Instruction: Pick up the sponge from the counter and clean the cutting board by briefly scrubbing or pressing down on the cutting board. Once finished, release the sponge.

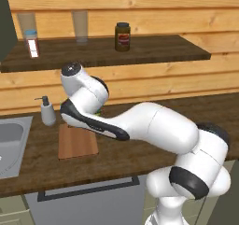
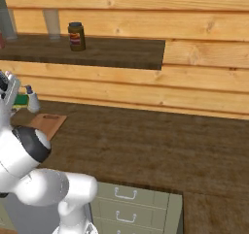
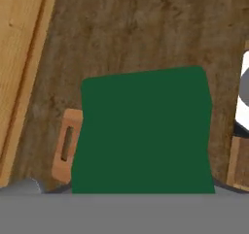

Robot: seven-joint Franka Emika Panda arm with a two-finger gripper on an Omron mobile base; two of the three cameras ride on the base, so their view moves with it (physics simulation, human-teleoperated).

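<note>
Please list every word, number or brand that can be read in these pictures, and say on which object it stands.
None can be read.
Brown jar on the shelf: its label is too blurred to read.
Small shaker with the red label: also too blurred to read.
Soap dispenser: no text visible.

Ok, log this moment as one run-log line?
phase: carrying | gripper: shut on sponge | sponge: lifted, green side facing hand camera | cutting board: on counter, not yet scrubbed

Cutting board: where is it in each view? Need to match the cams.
Left base view: cutting board lies left of centre on the counter, partly behind the arm.
Right base view: far left, beside the robot's body.
Hand view: its slot-handle end peeks out beside the green sponge.
Shared landmark: the soap dispenser near the board's far end.
</note>
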